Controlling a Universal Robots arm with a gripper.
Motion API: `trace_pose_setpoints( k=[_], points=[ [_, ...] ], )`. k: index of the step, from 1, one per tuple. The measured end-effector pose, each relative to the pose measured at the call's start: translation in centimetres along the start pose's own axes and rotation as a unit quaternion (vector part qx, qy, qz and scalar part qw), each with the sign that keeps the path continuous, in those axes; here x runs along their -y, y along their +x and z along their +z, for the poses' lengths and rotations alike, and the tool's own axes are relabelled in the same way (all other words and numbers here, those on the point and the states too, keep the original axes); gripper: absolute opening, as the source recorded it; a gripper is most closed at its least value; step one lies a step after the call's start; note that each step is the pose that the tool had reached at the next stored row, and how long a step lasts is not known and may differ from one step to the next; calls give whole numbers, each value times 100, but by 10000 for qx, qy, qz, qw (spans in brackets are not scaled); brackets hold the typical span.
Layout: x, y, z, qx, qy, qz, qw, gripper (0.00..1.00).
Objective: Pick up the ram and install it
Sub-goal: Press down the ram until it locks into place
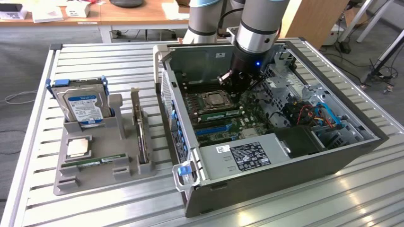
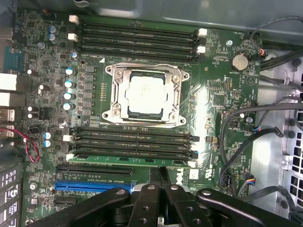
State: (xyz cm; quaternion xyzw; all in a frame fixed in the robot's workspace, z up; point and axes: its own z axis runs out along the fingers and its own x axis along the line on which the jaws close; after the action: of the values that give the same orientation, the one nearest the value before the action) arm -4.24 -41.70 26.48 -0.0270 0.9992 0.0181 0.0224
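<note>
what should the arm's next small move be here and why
Probably a short push straight down. The ram lies along the slot of the motherboard nearest the hand, which sits at its middle; whether it is fully seated I cannot tell.

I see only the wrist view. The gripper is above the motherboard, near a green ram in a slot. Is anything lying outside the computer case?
Observer: Yes. A grey tray stands on the table, at the exterior view's left of the case.
Operator: What does it hold?
Observer: A hard drive standing upright, a square processor and one green stick lying flat.
Operator: And the arm?
Observer: It reaches down into the open case, with the gripper over the board beside the processor socket.
</note>
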Motion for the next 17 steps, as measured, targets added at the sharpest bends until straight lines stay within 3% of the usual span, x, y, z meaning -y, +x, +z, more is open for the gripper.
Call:
trace_pose_setpoints(
  k=[2, 7, 11, 14, 17],
  points=[
    [0, 0, -1, -8, 2, 6, 10000, 11],
    [0, 0, 0, -66, -1, 39, 10000, 11],
    [0, 0, 0, -140, -4, 69, 9999, 11],
    [0, 0, -1, -213, -6, 94, 9997, 11],
    [0, 1, -1, -220, -6, 103, 9997, 11]
  ],
)
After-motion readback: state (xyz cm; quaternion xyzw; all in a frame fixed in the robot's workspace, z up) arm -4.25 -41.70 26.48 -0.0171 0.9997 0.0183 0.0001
